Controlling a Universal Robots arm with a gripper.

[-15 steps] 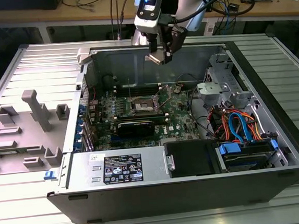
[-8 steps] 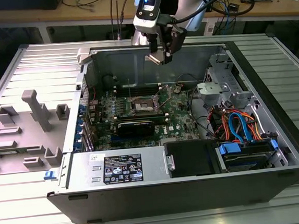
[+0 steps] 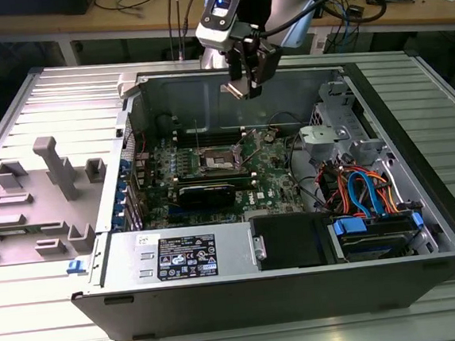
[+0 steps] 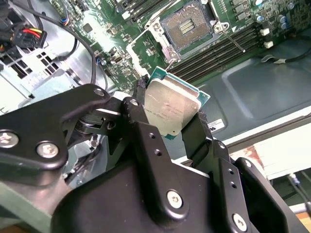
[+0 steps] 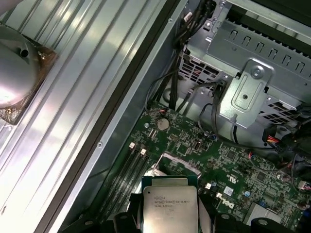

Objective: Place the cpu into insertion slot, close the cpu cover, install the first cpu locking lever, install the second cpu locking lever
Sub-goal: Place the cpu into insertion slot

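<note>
My gripper (image 3: 245, 79) hangs above the open computer case, over its back wall, shut on the cpu (image 3: 236, 88). In both wrist views the cpu (image 4: 170, 109) (image 5: 167, 206) is a flat square chip with a silver-grey top on a green board, pinched at two opposite edges by black fingers (image 4: 141, 92). The insertion slot (image 3: 219, 162) (image 4: 187, 26) lies open on the green motherboard, its dark centre bare inside a silvery rim. It sits below and in front of the gripper. A thin metal lever (image 4: 234, 42) sticks out beside the slot.
Long black memory slots (image 4: 218, 51) flank the slot. A black graphics card (image 3: 205, 193) lies just in front of it, and a power supply (image 3: 179, 256) fills the case front. A drive cage (image 5: 252, 92) and coloured cables (image 3: 356, 187) are on the exterior view's right. Grey fixtures (image 3: 52, 166) stand outside the case.
</note>
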